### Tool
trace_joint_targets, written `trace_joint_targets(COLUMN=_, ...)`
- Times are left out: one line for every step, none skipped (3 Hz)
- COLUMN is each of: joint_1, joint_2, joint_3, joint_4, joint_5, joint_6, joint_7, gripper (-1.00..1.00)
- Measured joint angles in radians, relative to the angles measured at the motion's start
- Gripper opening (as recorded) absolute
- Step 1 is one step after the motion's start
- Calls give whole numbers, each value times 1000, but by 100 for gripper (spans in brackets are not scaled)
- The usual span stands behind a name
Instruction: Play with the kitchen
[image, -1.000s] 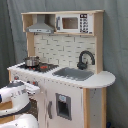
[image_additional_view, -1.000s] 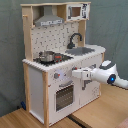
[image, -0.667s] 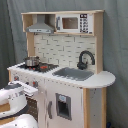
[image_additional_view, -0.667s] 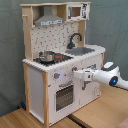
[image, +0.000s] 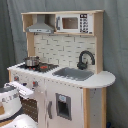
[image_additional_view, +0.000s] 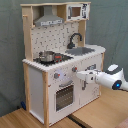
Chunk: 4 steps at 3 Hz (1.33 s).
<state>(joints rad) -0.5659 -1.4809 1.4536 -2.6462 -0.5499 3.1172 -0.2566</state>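
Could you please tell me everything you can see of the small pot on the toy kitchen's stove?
The pot is small, round and shiny, like polished metal, with no lid visible. It stands upright on the black hob at the stove end of the kitchen, below the hood and in front of the dotted backsplash. Only the hob touches it; the gripper is lower, by the knobs.

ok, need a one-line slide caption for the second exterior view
White Franka arm drawing back from the knob panel of a tall white and light-wood toy play kitchen, small silver pot on its stovetop.
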Motion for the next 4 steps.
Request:
trace_joint_targets(joint_1=51, joint_2=13, joint_3=10, joint_4=-8, joint_5=0, joint_6=-89, joint_7=27, gripper=100)
trace_joint_targets(joint_1=111, joint_2=15, joint_3=20, joint_4=-12, joint_5=0, joint_6=-173, joint_7=49, gripper=100)
trace_joint_targets(joint_1=180, joint_2=16, joint_3=24, joint_4=-13, joint_5=0, joint_6=-251, joint_7=51, gripper=100)
trace_joint_targets(joint_1=253, joint_2=23, joint_3=37, joint_4=-12, joint_5=7, joint_6=-318, joint_7=51, gripper=100)
